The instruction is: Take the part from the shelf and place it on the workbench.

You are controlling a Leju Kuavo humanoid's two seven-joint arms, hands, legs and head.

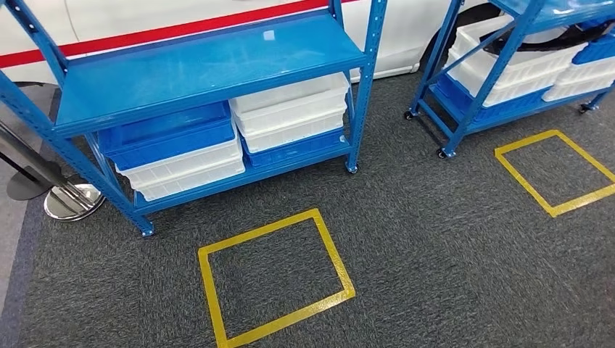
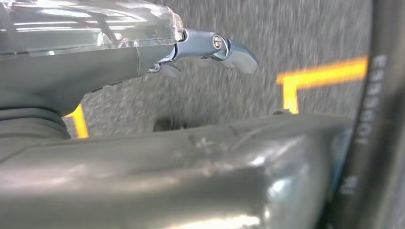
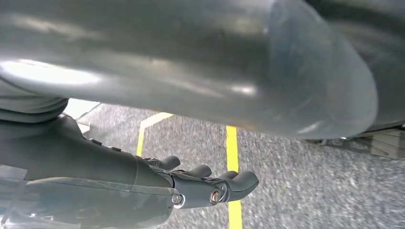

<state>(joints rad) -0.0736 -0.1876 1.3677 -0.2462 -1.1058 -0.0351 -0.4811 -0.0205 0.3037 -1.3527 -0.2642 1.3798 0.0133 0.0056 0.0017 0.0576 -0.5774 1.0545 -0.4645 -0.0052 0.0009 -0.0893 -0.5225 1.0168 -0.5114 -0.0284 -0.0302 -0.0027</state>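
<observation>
A blue shelf rack [image 1: 210, 69] stands ahead on the left, and its upper board is bare. Under that board sit stacked white bins [image 1: 290, 109] and a blue bin [image 1: 167, 138]. A second blue rack [image 1: 500, 72] at the right holds white bins with a dark curved item [image 1: 537, 43] on them. My left hand [image 2: 95, 52] hangs over the carpet holding nothing, its fingers [image 2: 234, 47] stretched out. My right hand [image 3: 119, 186] also hangs over the carpet with nothing in it, its fingers [image 3: 229, 183] apart and slightly bent.
Two yellow tape squares mark the dark carpet, one [image 1: 272, 275] before the left rack and one [image 1: 555, 170] before the right rack. A chrome post base [image 1: 69, 203] stands at the far left. A white body with a red stripe [image 1: 181, 22] rises behind the racks.
</observation>
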